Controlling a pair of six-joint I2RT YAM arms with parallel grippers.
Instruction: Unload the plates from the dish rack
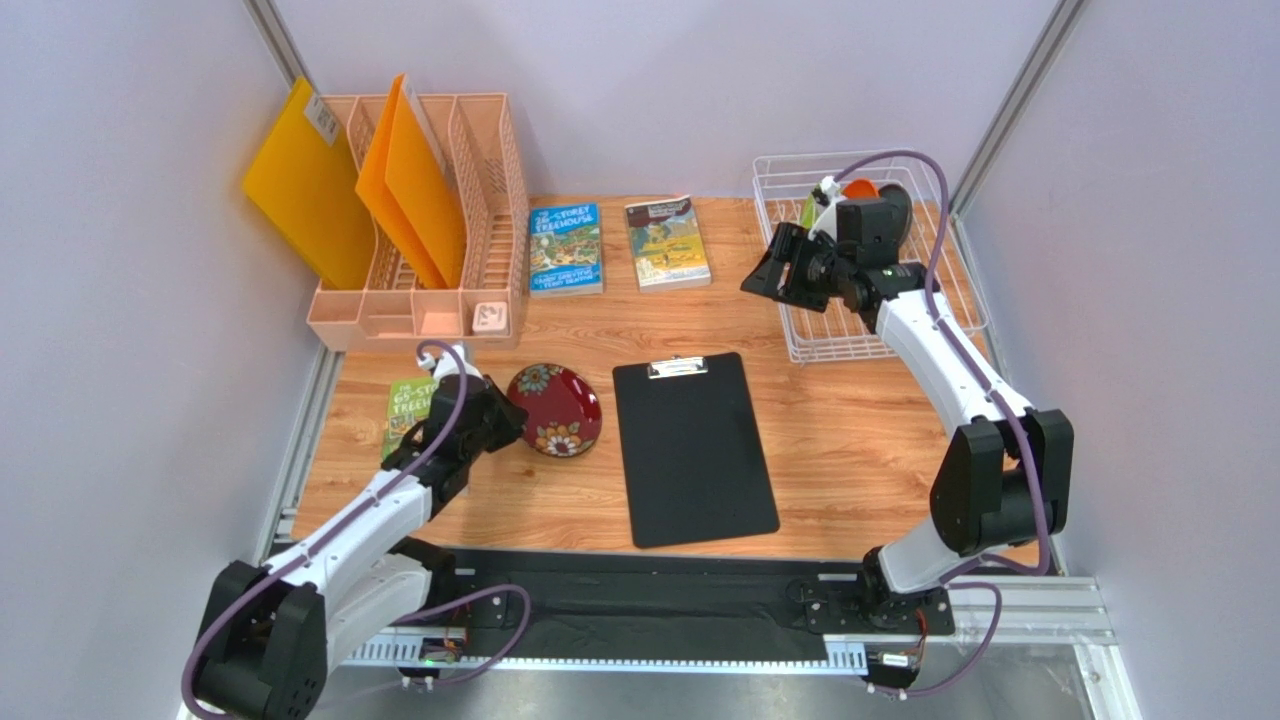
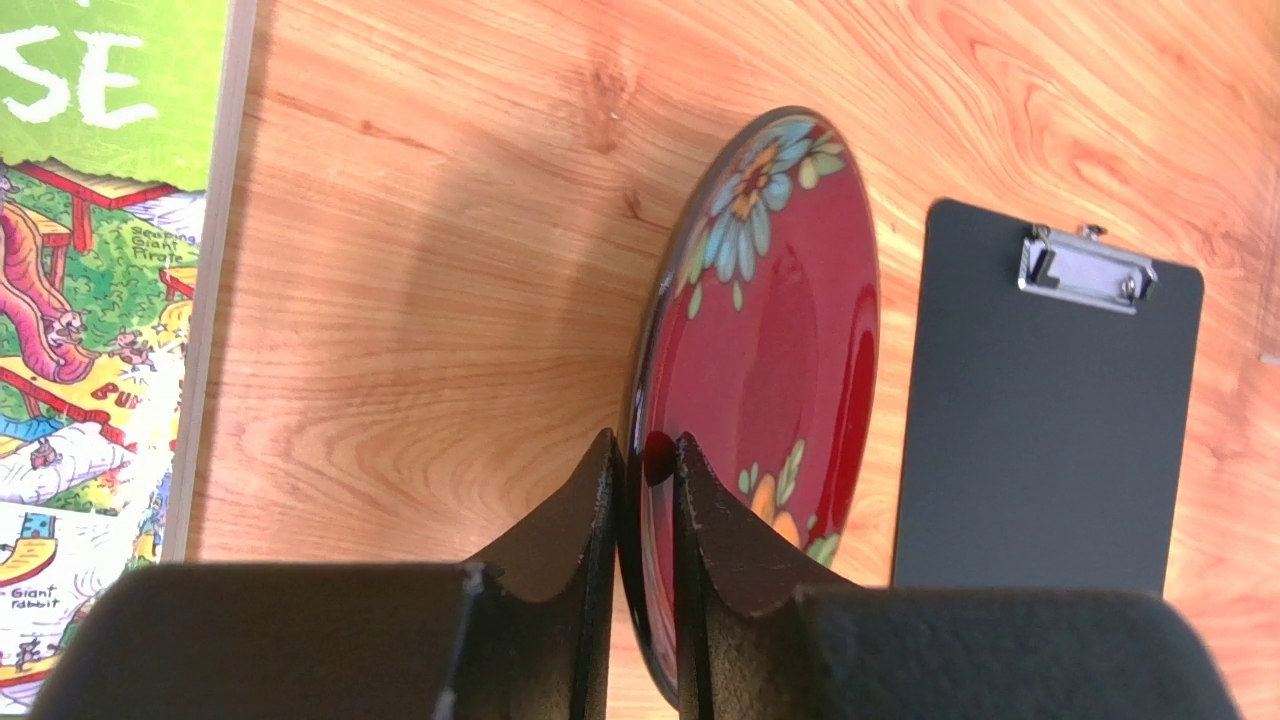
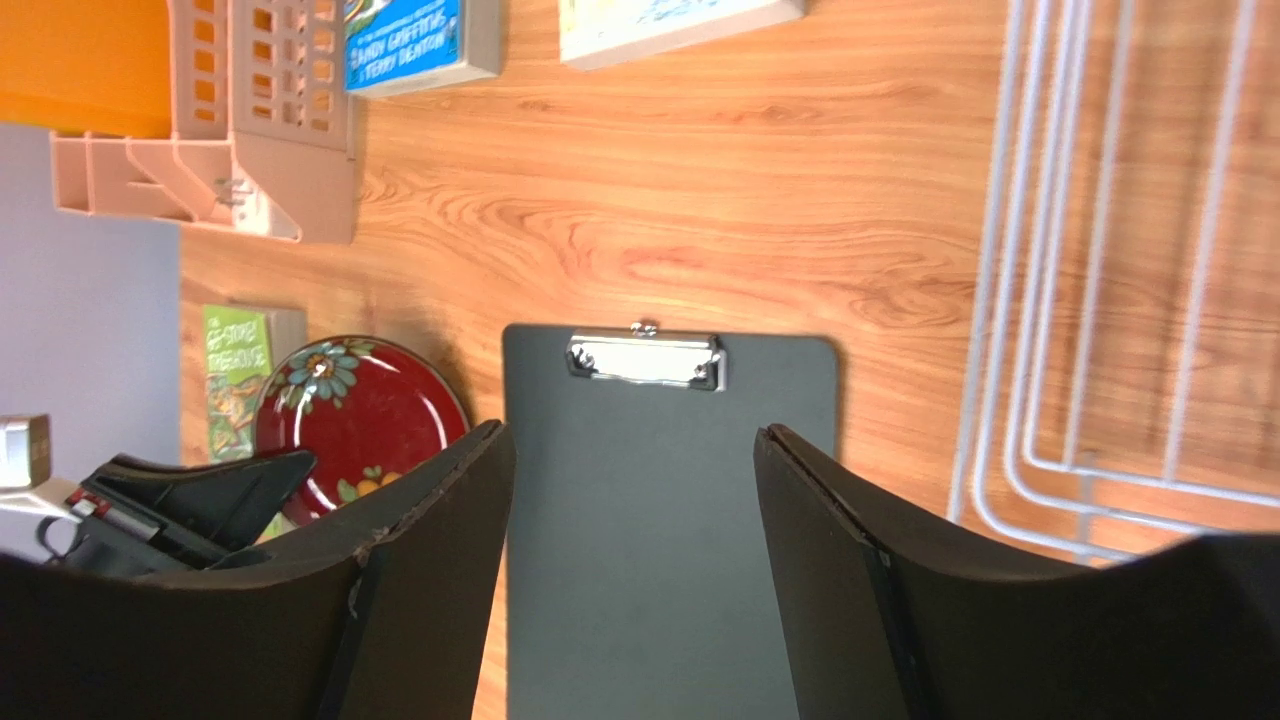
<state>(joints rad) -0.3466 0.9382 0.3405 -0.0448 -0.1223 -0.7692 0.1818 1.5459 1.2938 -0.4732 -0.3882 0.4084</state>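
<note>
The dark red plate (image 1: 555,408), glossy with painted flowers, sits tilted at lower left of the top view on the counter (image 1: 842,435), its rim nipped between the fingers (image 2: 579,525) of the left gripper (image 2: 646,477). The white wire dish rack (image 1: 819,342) stands at upper right, low-walled; an orange plate (image 1: 860,189) shows as a sliver at its far end, mostly hidden

Blue book (image 3: 406,38): ANDY GRIFFITHS, TERRY DENTON.

One dark red flowered plate (image 1: 555,408) and, half hidden, perhaps one orange plate (image 1: 860,189) in the single white wire dish rack (image 1: 781,180). Three books (image 1: 565,248), one black clipboard (image 1: 694,450), one peach file organiser (image 1: 489,195), two orange-yellow folders (image 1: 308,180).
</note>
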